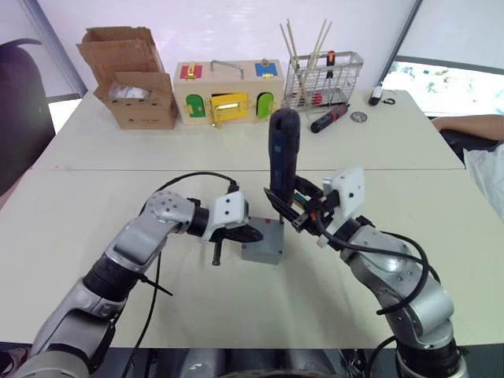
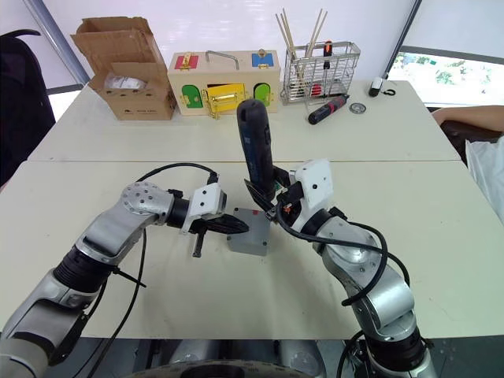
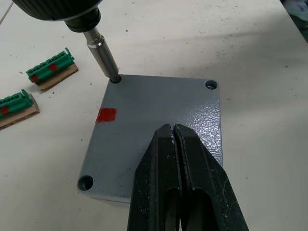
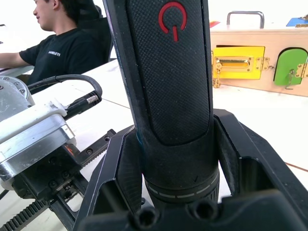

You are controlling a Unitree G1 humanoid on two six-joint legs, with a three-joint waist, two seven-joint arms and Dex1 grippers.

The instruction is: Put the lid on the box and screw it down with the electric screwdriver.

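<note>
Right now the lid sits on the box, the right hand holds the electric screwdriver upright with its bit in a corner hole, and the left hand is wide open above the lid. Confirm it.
Not quite. The left hand is shut, fingertips pressed on the lid, as the left wrist view shows. The rest holds: right hand, electric screwdriver, box.

The grey lid, red-marked, sits flat on the box. The dark electric screwdriver stands upright, bit in the lid's corner hole.

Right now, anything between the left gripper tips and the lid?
Nothing. In the left wrist view the left gripper, fingers shut together, rests directly on the lid, while the electric screwdriver bit sits in a corner hole.
</note>
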